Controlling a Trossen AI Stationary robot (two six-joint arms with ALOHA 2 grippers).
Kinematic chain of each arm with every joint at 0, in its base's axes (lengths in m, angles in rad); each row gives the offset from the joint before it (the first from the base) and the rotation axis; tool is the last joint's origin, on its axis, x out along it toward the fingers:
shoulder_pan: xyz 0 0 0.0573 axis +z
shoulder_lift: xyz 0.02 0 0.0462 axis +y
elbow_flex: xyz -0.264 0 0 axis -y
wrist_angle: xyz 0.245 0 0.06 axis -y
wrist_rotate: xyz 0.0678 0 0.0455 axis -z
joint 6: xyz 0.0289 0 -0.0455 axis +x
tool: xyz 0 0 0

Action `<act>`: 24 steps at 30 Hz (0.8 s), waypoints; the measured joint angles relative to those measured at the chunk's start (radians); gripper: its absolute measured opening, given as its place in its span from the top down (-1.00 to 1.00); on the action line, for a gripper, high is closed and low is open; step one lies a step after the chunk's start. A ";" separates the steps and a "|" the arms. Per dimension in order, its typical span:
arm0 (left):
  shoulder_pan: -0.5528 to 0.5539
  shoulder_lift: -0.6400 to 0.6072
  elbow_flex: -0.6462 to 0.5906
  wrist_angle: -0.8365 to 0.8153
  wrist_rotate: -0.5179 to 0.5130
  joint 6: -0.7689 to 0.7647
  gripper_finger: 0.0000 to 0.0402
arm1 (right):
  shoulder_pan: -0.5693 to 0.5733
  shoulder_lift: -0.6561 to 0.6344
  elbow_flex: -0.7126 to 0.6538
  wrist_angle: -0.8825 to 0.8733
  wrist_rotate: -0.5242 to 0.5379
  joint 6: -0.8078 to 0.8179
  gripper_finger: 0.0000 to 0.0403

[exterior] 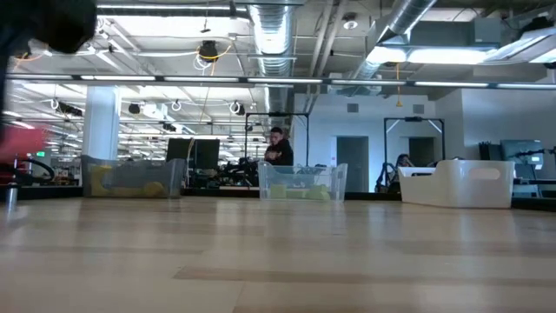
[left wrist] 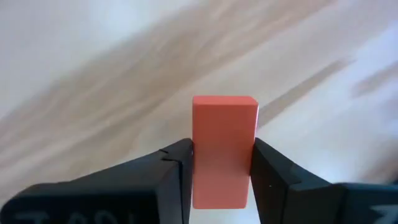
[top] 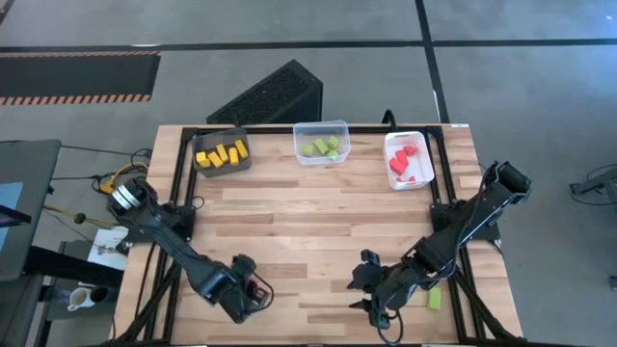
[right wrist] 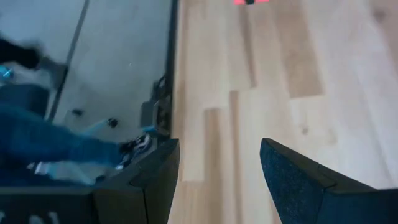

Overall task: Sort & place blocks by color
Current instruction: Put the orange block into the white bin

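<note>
My left gripper (top: pixel 249 291) is near the table's near edge, left of centre, and is shut on a red block (left wrist: pixel 224 149). My right gripper (top: pixel 366 294) hangs open over bare wood near the near edge, right of centre, its fingers (right wrist: pixel 217 180) wide apart with nothing between them. A light green block (top: pixel 434 300) lies flat on the table beside the right arm. Along the far edge stand three bins. The dark bin (top: pixel 222 154) holds yellow blocks, the clear bin (top: pixel 321 143) green ones, and the white bin (top: pixel 408 159) red ones. My left gripper pinches the red block between its two fingers (left wrist: pixel 177 171), which press on the block's two long side faces (left wrist: pixel 202 168). The block's far end (left wrist: pixel 224 106) sticks out beyond the fingertips. In the low view the block shows as a red blur (exterior: pixel 17 148) above the tabletop.
The middle of the wooden table (top: pixel 318 222) is bare between the arms and the bins. A black slanted box (top: pixel 265 96) sits on the floor beyond the far edge. A person (exterior: pixel 278 148) shows far off in the room behind.
</note>
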 joint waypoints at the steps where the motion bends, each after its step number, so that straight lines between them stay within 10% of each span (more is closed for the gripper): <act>1: 0.000 -0.027 0.000 0.006 -0.060 0.004 0.57 | -0.006 0.000 0.000 0.002 0.014 0.000 -0.21; 6: 0.020 -0.180 0.002 0.105 -0.388 0.090 0.52 | -0.063 0.000 0.000 0.029 0.052 -0.003 -0.21; 10: 0.059 -0.271 0.002 0.252 -0.444 0.343 0.53 | -0.126 0.000 0.000 0.131 0.048 -0.033 -0.21; 24: 0.246 -0.416 0.002 0.608 0.119 1.084 0.52 | -0.179 0.000 0.000 0.631 0.021 -0.780 -0.21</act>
